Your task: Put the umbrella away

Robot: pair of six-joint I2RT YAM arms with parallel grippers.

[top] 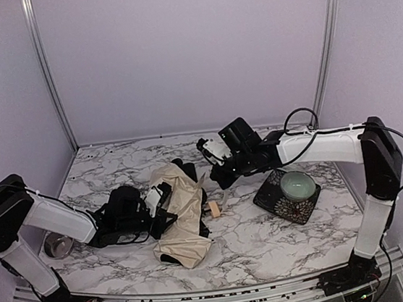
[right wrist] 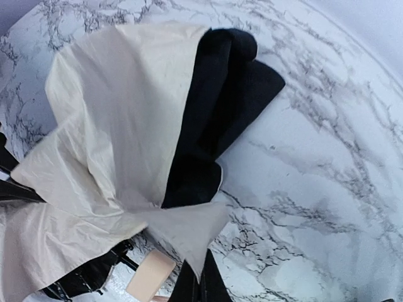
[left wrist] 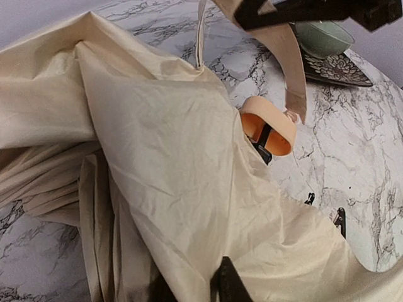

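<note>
The umbrella (top: pixel 182 213) lies collapsed in the middle of the table, cream fabric up and black lining (right wrist: pixel 220 107) showing at its far end. Its pale tan handle (top: pixel 213 208) points right; it also shows in the left wrist view (left wrist: pixel 267 126). My left gripper (top: pixel 163 200) is at the umbrella's left side, its jaws shut on a fold of the cream fabric (left wrist: pixel 189 189). My right gripper (top: pixel 217 177) hovers above the handle end, shut on a cream fabric strap (right wrist: pixel 189 233) and holding it taut. The shaft is hidden.
A pale green bowl (top: pixel 297 182) sits on a dark patterned plate (top: pixel 274 202) to the right of the umbrella, under the right arm. A small metal cup (top: pixel 58 246) stands at the left edge beside the left arm. Purple walls enclose the table.
</note>
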